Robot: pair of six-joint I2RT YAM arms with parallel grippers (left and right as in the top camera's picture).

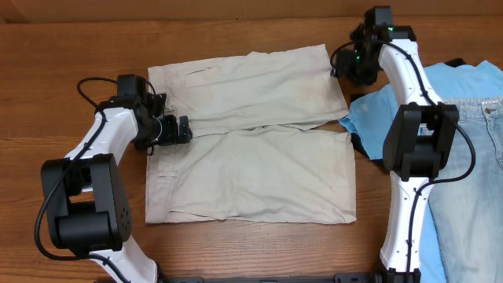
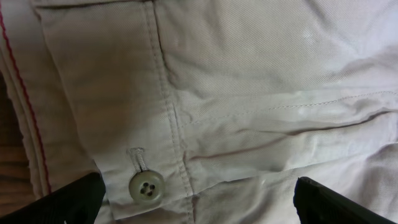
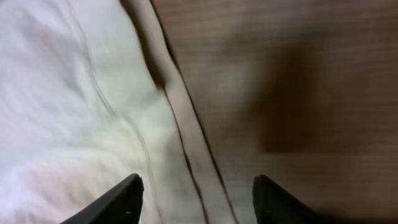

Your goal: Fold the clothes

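The clothes, a pair of pale beige shorts (image 1: 251, 149), lie spread flat on the wooden table, waistband to the left and both legs pointing right. My left gripper (image 1: 171, 130) hovers over the middle of the waistband. In the left wrist view it (image 2: 199, 208) is open wide, with the button (image 2: 147, 186) and fly seam between its black fingertips (image 2: 78, 199). My right gripper (image 1: 354, 67) is at the far right corner of the upper leg. In the right wrist view it (image 3: 198, 199) stands open over the leg's hem (image 3: 186, 137), and nothing is gripped.
A light blue T-shirt (image 1: 381, 118) lies just right of the shorts, partly under the right arm. Pale blue jeans (image 1: 471, 181) cover the table's right edge. Bare wood (image 1: 78, 47) surrounds the shorts at the back, left and front.
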